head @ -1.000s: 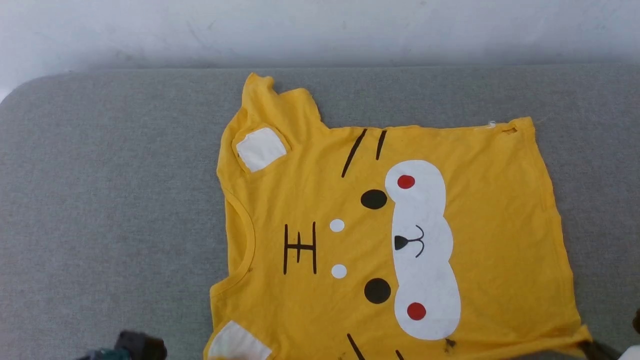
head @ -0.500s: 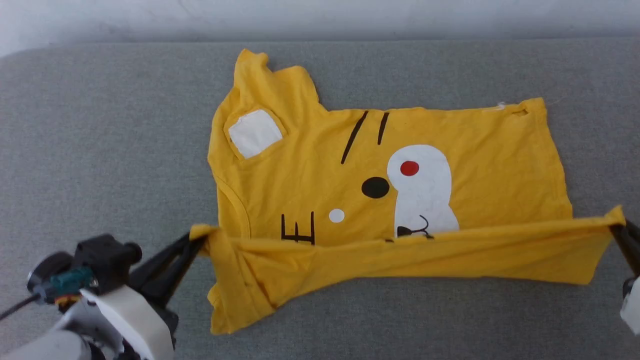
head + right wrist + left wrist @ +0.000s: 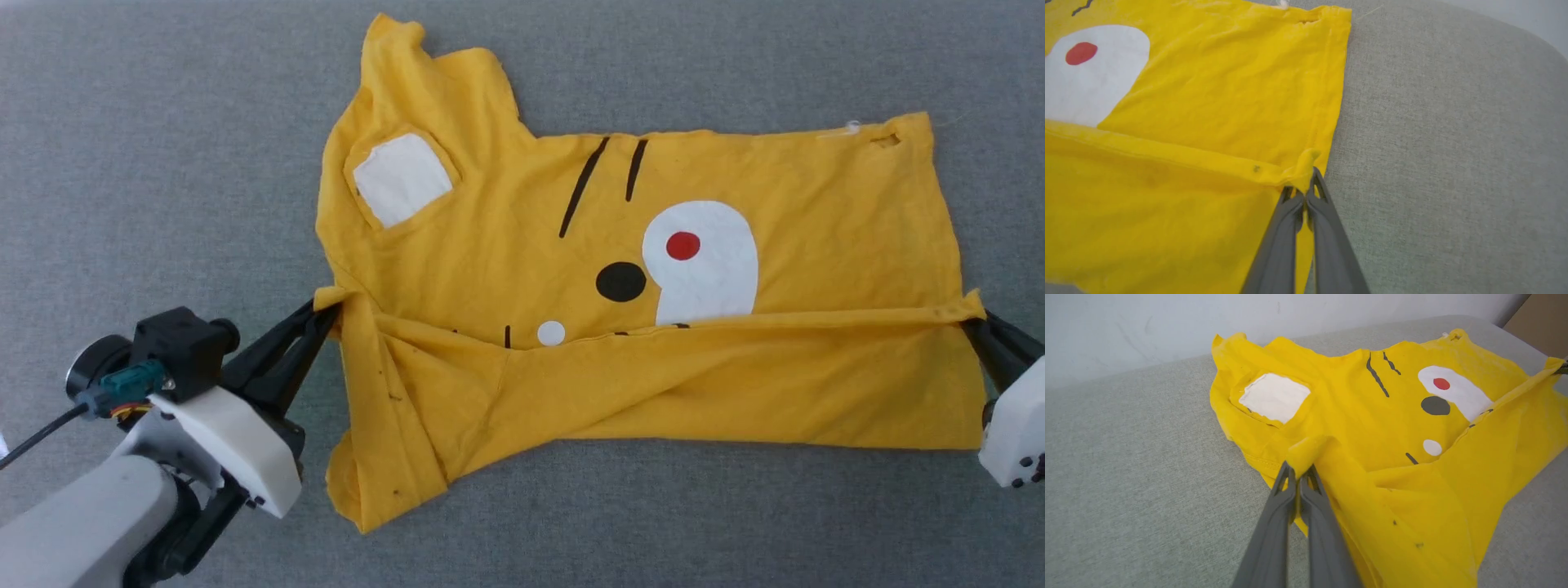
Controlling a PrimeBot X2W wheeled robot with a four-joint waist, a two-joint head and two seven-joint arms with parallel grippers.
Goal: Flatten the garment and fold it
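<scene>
**The garment (image 3: 653,245) half-folded, pinched at both ends**

We see the garment lying on the grey cushion (image 3: 122,163), with its near half drawn up over the printed front and the plain side facing up. At the left, our left gripper (image 3: 325,309) is clamped on a yellow corner beside the collar. The left wrist view adds a pale wall (image 3: 1126,326) behind the cushion and a brown panel (image 3: 1545,328) at the far corner. In the middle, the raised edge crosses the white muzzle (image 3: 702,261). At the right, our right gripper (image 3: 970,320) is closed on the hem corner. Its wrist view shows bare cushion past the hem, curving to a rounded edge. Open cushion flanks the garment on both sides.
</scene>
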